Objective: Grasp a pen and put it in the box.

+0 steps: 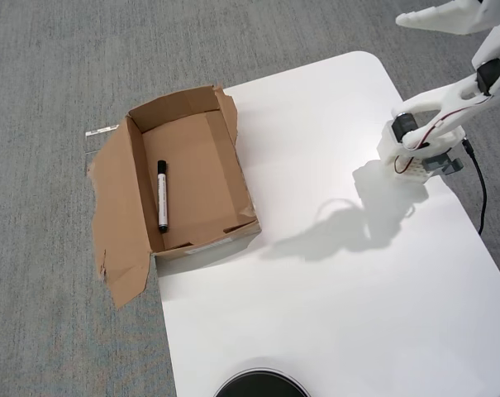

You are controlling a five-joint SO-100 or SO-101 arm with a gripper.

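Grey carpet surrounds the white counter (332,273). The pen (162,195) lies inside the box (117,207), long axis along its length, far left of the gripper (423,18); jaws' state indeterminable.

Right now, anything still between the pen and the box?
Nothing visible. The pen already lies flat on the floor of the box, near its left wall in the overhead view. The gripper is up at the top right edge of the frame, far from both.
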